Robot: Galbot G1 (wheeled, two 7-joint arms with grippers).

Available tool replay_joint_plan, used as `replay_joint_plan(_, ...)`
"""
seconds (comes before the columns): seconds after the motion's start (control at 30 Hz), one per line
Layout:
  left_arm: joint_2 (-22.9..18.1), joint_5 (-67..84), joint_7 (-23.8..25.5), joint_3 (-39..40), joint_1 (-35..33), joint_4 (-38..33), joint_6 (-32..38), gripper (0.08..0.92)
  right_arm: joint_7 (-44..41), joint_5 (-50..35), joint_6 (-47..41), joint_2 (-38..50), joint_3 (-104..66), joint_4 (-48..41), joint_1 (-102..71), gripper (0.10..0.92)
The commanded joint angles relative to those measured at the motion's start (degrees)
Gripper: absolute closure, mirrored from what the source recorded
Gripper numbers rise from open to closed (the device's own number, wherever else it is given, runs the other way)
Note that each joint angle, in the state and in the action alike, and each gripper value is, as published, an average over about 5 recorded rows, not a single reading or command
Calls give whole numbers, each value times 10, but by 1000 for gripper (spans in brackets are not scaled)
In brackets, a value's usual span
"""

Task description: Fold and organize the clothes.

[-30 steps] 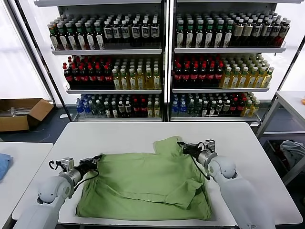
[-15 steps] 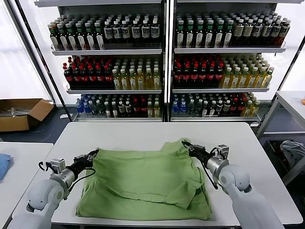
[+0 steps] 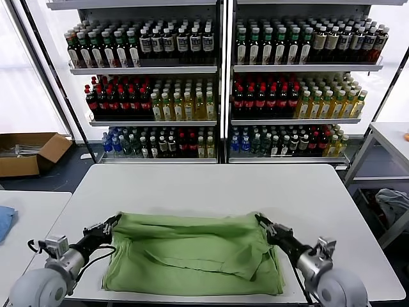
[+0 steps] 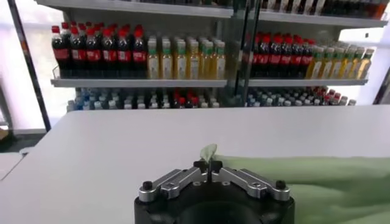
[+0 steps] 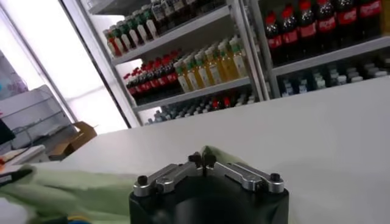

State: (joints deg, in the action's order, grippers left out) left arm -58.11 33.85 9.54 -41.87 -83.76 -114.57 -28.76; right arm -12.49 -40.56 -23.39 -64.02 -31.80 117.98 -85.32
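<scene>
Soft matt cloth polo shirt (image 3: 192, 252)

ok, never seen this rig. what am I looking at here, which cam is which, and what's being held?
It is a two-armed robot at a white table, with drink shelves behind. The wide picture comes from a camera on its head, looking down; the other two come from cameras on its wrists, each looking past that arm's own gripper. A light green polo shirt lies on the table, its far part folded toward the robot. The left gripper is shut on the fold's left corner, the right gripper on its right corner. Each wrist view shows green cloth pinched between shut fingers.
</scene>
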Motion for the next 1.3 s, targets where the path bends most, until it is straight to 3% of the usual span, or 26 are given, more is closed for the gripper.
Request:
replay_joint_plan(0.03, -8, -62, 12, -25, -152, -62, 5, 912, -25, 62, 42, -7, -43, 59, -157, 919)
replay_joint_plan(0.23, -19, -92, 8, -17, -155, -51, 0, 912, -33, 98, 48, -11, -39, 55, -152, 916)
replay_joint_plan(0.37, -14, -90, -2, -36, -153, -61, 0, 874, -34, 119, 67, -9, -54, 56, -141, 845)
replay_joint_plan(0.63, -18, -59, -45, -73, -135, -88, 17, 651, -41, 89, 127, -2, -136, 23, -63, 620)
replay_joint_plan(1.07, -126, -64, -206, 53, -160, -96, 28, 278, -50, 90, 170, -43, -197, -23, -70, 249)
replay_joint_plan(1.2, -132, -76, -245, 77, -141, -80, 12, 193, -51, 95, 171, -52, -194, -22, -79, 206)
replay_joint_plan(1.3, -133, -77, -271, 90, -121, -66, 1, 179, -52, 95, 171, -54, -195, -20, -82, 203)
